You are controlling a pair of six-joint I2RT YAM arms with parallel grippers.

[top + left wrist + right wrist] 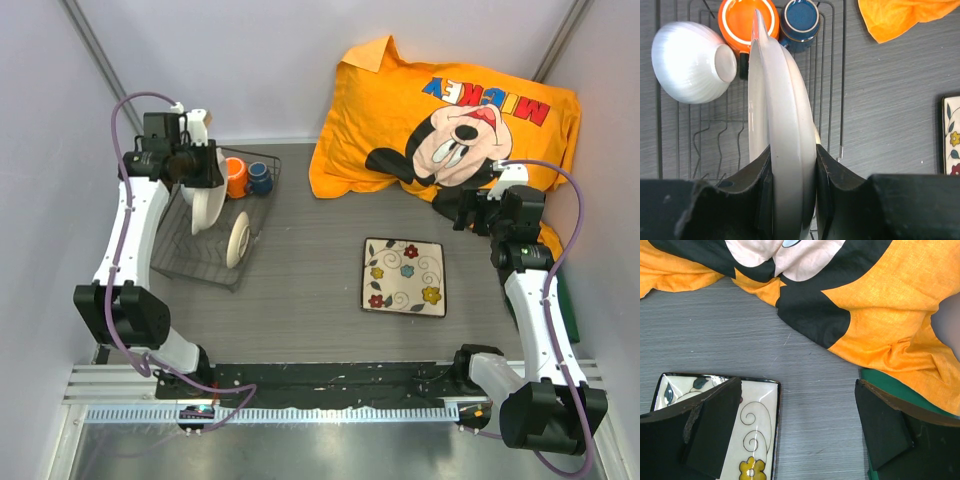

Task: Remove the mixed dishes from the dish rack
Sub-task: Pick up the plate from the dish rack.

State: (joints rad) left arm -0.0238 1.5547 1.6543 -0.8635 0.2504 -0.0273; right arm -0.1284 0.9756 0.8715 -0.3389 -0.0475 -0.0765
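Note:
My left gripper (792, 165) is shut on the edge of a large pale round bowl (785, 105), held on edge over the dish rack (705, 145). From above, that bowl (207, 205) hangs below the left gripper (203, 183). In the rack are a small white bowl (690, 62), an orange mug (747, 22), a dark-blue cup (800, 19) and a cream round dish (238, 240) standing on edge. The square flowered plate (405, 277) lies flat on the table. My right gripper (797, 415) stands open over bare table just right of that plate (755, 440).
An orange Mickey pillow (450, 110) fills the back right, and its cloth (880, 315) lies just beyond the right gripper. A green pad (890, 385) sits under the right finger. White walls close in both sides. The rack (195, 262) occupies the left.

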